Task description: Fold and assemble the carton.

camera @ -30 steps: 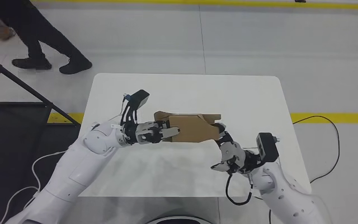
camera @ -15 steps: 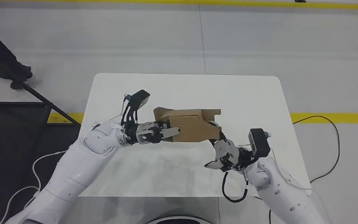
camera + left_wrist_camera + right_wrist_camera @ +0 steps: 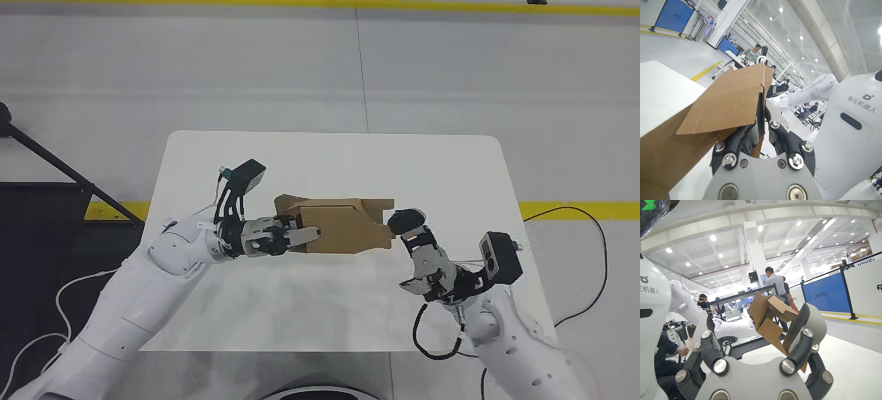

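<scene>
Carton (image 3: 335, 227) of brown corrugated board is located at the centre of the top view, over the middle of the white table (image 3: 440, 170), with its long side running left to right across the frame. It is only partly formed: one flap projects at its upper right corner, and the left wrist view shows a loose panel (image 3: 725, 106) folded over the main body. The left gripper (image 3: 300, 236) sits at the carton's left end, its arm entering from the lower left of the top view. Its black fingers (image 3: 783, 140) are closed tight on a board edge, which stands pinched between them with no gap visible. The right gripper (image 3: 408, 255) sits at the carton's right end, its arm entering from the lower right of the top view. Its jaws are spread wide and clamp nothing. In the right wrist view the carton's end flaps (image 3: 770, 317) lie between the two fingers, near the ribbed pad (image 3: 800, 321) of one finger and well apart from the other; whether that pad touches the board cannot be determined. The carton does not rest on the table surface but is held well above it. A yellow floor line (image 3: 580, 210) runs beyond the table's right edge, with a black cable (image 3: 590, 260) just below it in the frame.
</scene>
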{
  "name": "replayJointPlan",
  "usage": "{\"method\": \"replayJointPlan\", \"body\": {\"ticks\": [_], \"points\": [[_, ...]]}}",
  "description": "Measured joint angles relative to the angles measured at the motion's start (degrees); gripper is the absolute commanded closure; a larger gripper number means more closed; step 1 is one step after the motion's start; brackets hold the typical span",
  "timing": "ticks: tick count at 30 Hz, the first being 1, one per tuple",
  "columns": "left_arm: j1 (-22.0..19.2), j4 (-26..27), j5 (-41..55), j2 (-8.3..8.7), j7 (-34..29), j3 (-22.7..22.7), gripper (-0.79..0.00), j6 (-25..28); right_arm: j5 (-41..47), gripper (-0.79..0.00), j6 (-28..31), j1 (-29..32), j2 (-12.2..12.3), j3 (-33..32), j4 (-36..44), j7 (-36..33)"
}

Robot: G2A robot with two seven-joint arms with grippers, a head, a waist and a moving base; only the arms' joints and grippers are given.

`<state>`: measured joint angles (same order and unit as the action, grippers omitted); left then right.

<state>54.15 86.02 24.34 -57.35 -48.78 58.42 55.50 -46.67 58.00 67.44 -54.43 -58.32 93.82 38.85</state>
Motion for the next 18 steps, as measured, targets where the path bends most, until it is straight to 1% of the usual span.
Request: {"method": "replayJointPlan", "body": {"ticks": [7,18], "points": [[0.18,0.25,0.02,0.12,-0.05,0.14,0.0,-0.05,0.77,-0.785,-0.04,3.94,0.8,-3.89,0.12,4.08],[0.36,0.36,0.06,0.18,-0.02,0.32,0.0,-0.02,1.27,-0.785,-0.26,4.16,0.8,-4.37,-0.4,4.28]]}}
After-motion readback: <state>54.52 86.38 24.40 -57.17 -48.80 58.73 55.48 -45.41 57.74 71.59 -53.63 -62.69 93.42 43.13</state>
